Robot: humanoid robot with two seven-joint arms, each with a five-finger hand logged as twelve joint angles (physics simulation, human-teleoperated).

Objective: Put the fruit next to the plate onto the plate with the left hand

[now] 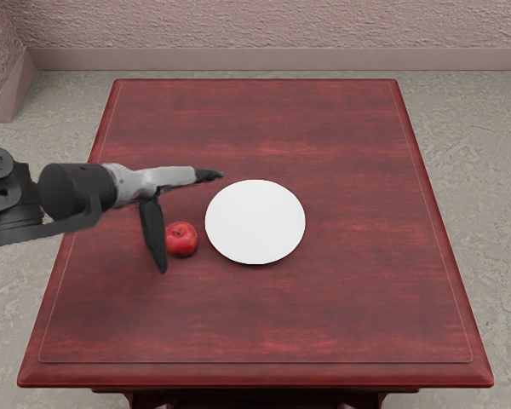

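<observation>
**A:** In the head view, where does the small red apple [181, 239] lie?

**B:** Left of centre in the frame, on the dark red wooden table [324, 324]. It sits just beside the left rim of the round white plate [255, 221], with a narrow gap between them. It is not on the plate yet.

**A:** And the robot's left hand [162, 183]?

**B:** Its arm comes in from the left edge. The hand is spread and holds nothing. One dark digit [155, 239] hangs down close against the apple's left side. The other fingers [209, 175] reach right, above the apple in the frame, toward the plate's upper-left rim. Whether the hanging digit touches the fruit cannot be told. The right hand is out of the frame.

**A:** What could go wrong from here?

**B:** The apple is round and will likely roll. If the digit on its left pushes before the others close on the far side, the fruit may be knocked against the plate's rim. It could also skid toward the bottom of the frame, out of the grasp. A closure off the apple's middle could squeeze it out. The reaching fingers are near the plate too, so on the way down they could catch the rim and shift the plate.
</observation>
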